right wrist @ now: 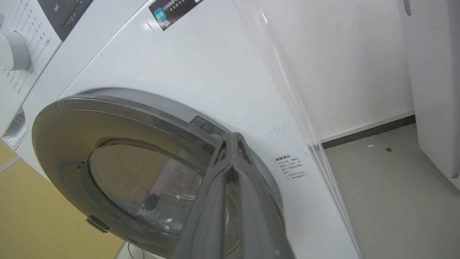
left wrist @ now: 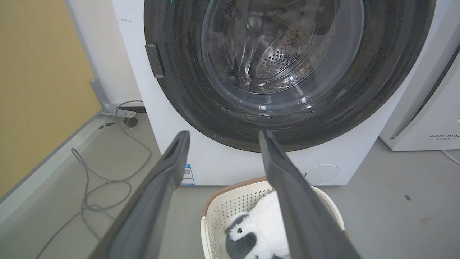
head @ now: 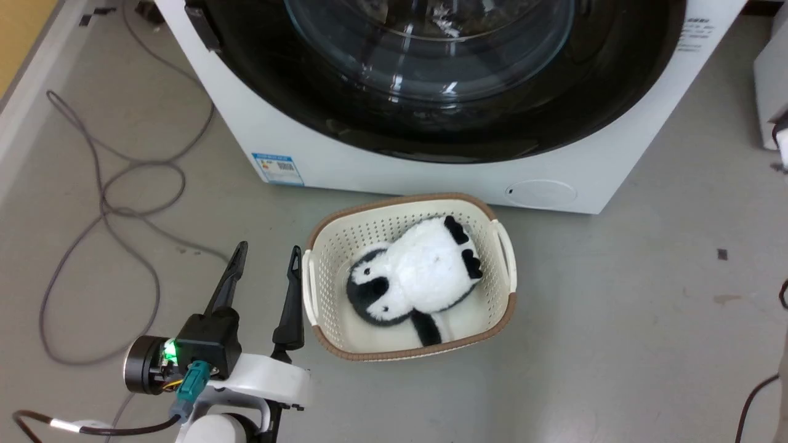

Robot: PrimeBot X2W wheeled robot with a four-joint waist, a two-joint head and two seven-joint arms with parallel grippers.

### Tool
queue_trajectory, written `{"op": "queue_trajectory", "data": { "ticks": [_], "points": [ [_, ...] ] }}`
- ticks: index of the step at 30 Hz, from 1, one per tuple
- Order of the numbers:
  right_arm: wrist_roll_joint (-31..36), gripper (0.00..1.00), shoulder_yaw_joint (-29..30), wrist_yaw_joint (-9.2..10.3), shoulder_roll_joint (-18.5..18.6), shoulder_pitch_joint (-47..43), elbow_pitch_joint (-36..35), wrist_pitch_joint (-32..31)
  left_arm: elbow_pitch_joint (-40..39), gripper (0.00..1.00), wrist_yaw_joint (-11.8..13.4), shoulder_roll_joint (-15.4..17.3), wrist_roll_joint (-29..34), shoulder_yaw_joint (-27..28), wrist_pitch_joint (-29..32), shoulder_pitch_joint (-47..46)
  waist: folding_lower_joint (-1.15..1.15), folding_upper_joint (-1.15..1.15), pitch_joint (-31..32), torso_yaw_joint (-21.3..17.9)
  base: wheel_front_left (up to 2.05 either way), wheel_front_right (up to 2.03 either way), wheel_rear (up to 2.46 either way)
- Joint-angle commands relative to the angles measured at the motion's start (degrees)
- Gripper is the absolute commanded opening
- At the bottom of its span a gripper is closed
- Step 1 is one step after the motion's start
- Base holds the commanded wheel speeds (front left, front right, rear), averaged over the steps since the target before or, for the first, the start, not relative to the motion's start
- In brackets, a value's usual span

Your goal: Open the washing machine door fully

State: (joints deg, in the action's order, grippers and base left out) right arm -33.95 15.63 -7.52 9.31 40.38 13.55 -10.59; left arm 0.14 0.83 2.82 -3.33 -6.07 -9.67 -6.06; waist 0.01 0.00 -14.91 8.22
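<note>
The washing machine door (head: 431,132) is round and glossy black with a bulging glass window, and it looks flush against the white machine front. In the left wrist view the door (left wrist: 284,72) stands straight ahead, with a small dark handle tab (left wrist: 154,60) on its left rim. My left gripper (head: 269,249) is open and empty, low over the floor and well short of the door, and its fingers (left wrist: 224,133) are spread wide. My right gripper (right wrist: 231,138) is shut on nothing, its tips over the door's (right wrist: 118,169) right rim seen obliquely; I cannot tell if they touch.
A cream basket (head: 406,206) holding a plush penguin (head: 412,277) stands on the floor right before the machine, just right of my left gripper. Grey cables (head: 123,184) loop over the floor at left. A yellow wall (left wrist: 36,90) is at left, another white appliance (left wrist: 431,108) at right.
</note>
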Motion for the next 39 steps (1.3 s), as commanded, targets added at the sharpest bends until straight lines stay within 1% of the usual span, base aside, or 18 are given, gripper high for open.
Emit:
{"op": "queue_trajectory", "data": {
  "ticks": [1, 8, 15, 20, 28, 33, 36, 39],
  "points": [
    [-1.3, 0.00, 0.4, 0.01, 0.7, 2.6, 1.7, -1.5, -0.2, 1.00, 0.0, 0.0, -0.4, -0.2, -0.5, -0.9, -0.01, 0.00, -0.8, 0.5, 0.00, 0.00, 0.00],
    [-4.1, 0.00, 1.5, 0.02, 2.7, 9.6, 9.9, -9.5, -0.2, 1.00, 0.2, 0.0, -0.9, -0.9, -1.4, -1.6, -0.01, 0.00, -2.7, 1.8, 0.00, 0.00, 0.00],
    [-8.4, 0.00, 2.2, 0.02, 3.4, 15.3, 14.8, -16.6, -0.8, 1.00, 0.5, 0.1, -1.6, -1.8, -2.2, -2.7, -0.01, 0.00, -4.8, 3.0, 0.00, 0.00, 0.00],
    [-10.0, 0.00, 3.6, 0.02, 4.4, 19.5, 17.9, -18.9, -1.0, 1.00, 0.6, 0.1, -2.0, -2.4, -2.8, -3.4, -0.01, 0.00, -6.2, 4.0, 0.00, 0.00, 0.00],
    [-12.6, 0.00, 5.5, 0.03, 4.9, 25.5, 22.1, -22.4, -1.1, 1.00, 0.7, 0.1, -2.7, -3.8, -3.8, -4.0, -0.01, 0.00, -8.3, 5.3, 0.00, 0.00, 0.00],
    [-12.4, 0.00, 5.1, 0.03, 5.1, 28.1, 24.6, -25.7, -1.0, 1.00, 1.0, 0.1, -3.2, -4.7, -4.4, -4.6, -0.01, 0.00, -9.5, 6.3, 0.00, 0.00, 0.00],
    [-12.7, 0.00, 6.3, 0.03, 4.9, 29.6, 26.7, -27.6, -0.8, 1.00, 1.2, 0.1, -3.5, -5.4, -4.7, -4.8, -0.01, 0.00, -10.0, 7.0, 0.00, 0.00, 0.00],
    [-13.2, 0.00, 7.7, 0.03, 4.6, 31.1, 29.2, -31.2, -0.7, 1.00, 1.3, 0.1, -3.7, -5.9, -5.1, -5.0, -0.01, 0.00, -10.4, 7.7, 0.00, 0.00, 0.00]
  ]
}}
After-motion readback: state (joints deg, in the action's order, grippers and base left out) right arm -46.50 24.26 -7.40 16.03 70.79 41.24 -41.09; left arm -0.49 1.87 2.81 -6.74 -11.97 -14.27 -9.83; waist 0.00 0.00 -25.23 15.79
